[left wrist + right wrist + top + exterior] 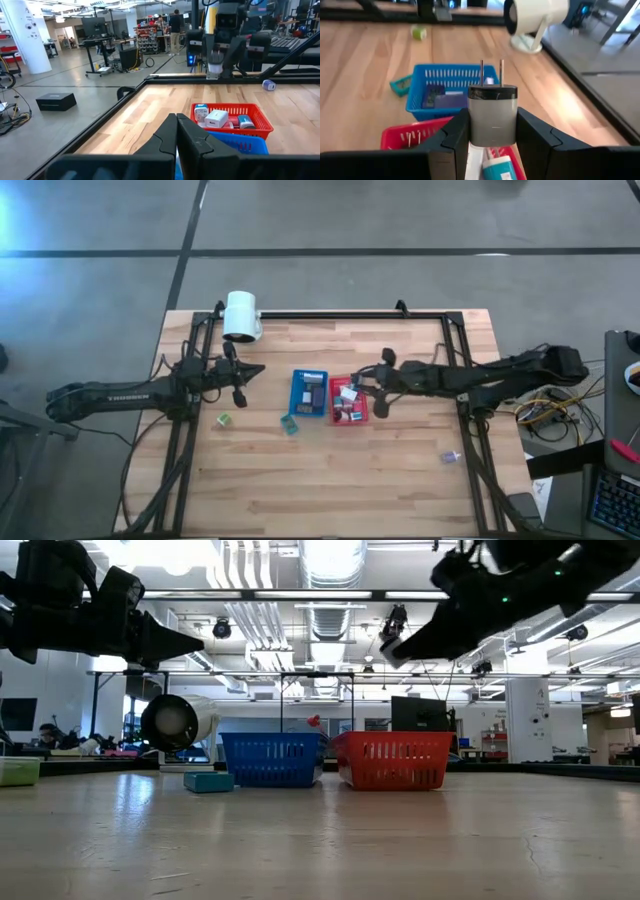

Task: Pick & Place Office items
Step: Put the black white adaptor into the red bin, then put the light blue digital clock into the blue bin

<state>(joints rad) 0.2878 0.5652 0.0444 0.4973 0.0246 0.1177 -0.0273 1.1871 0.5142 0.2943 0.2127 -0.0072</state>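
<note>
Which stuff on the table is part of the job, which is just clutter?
Job:
right gripper, shut on a grey plug adapter
red basket, blue basket, items inside
loose green item, teal item, small item

Lying about:
white lamp head
left gripper, idle, fingers shut

Two baskets (309,394) sit side by side mid-table (330,480), items inside.

Bright ceiling strip lights (330,560) flooded the low view, leaving both arms as dark silhouettes and casting pale glare across the table (320,840). The lamp head (535,15) and far tabletop were blurred in the right wrist view.
</note>
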